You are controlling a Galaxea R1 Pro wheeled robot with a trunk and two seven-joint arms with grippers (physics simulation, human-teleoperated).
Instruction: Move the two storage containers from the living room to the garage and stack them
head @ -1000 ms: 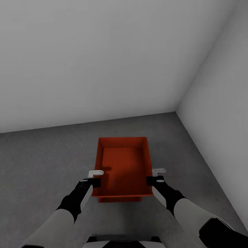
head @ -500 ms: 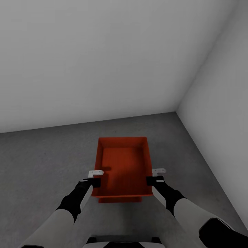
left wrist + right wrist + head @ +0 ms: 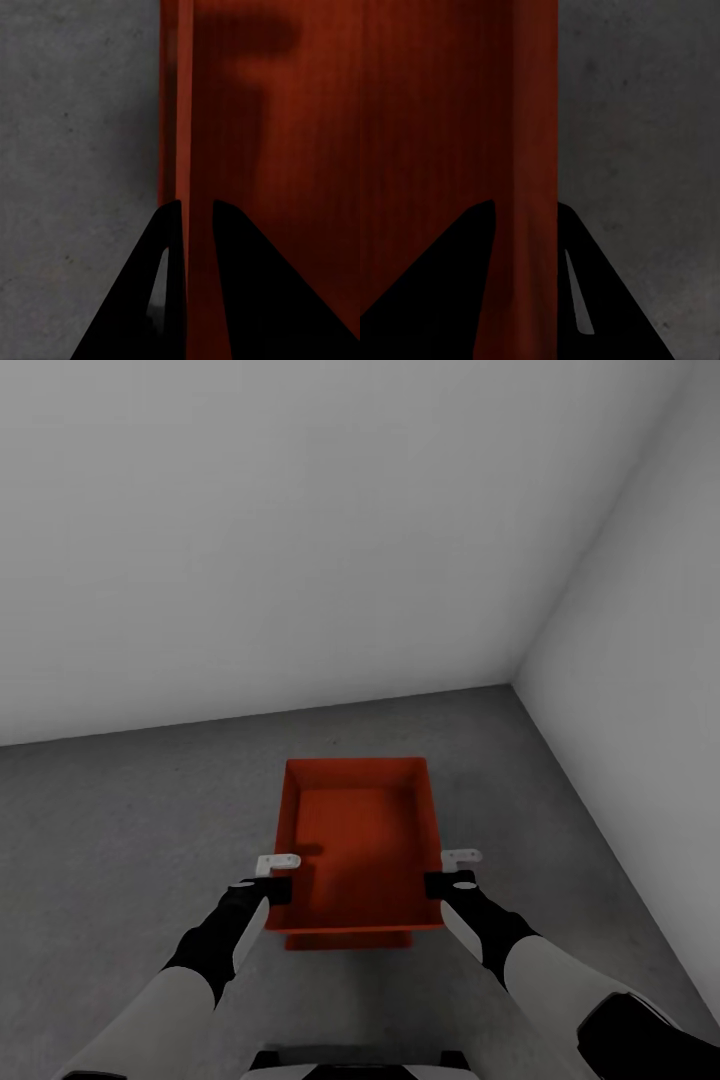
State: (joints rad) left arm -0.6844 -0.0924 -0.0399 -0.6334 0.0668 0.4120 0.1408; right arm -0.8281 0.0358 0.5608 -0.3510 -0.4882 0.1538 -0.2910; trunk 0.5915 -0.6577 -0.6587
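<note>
One orange-red storage container (image 3: 358, 840), open-topped and empty, sits low over the garage's dark grey floor (image 3: 130, 830) straight ahead of me. My left gripper (image 3: 282, 880) is shut on its left wall (image 3: 184, 135), one finger (image 3: 225, 247) inside and one outside. My right gripper (image 3: 438, 880) is shut on the right wall (image 3: 534, 150) in the same way, with a dark finger (image 3: 472, 255) inside the bin. A narrower orange-red strip (image 3: 350, 939) shows under the near rim. Whether that strip is this bin's own outer wall or another container, I cannot tell.
Plain white walls meet in a corner (image 3: 513, 682) ahead and to the right. The right wall (image 3: 640, 690) runs close beside the container. Bare grey concrete stretches to the left and between the container and the back wall.
</note>
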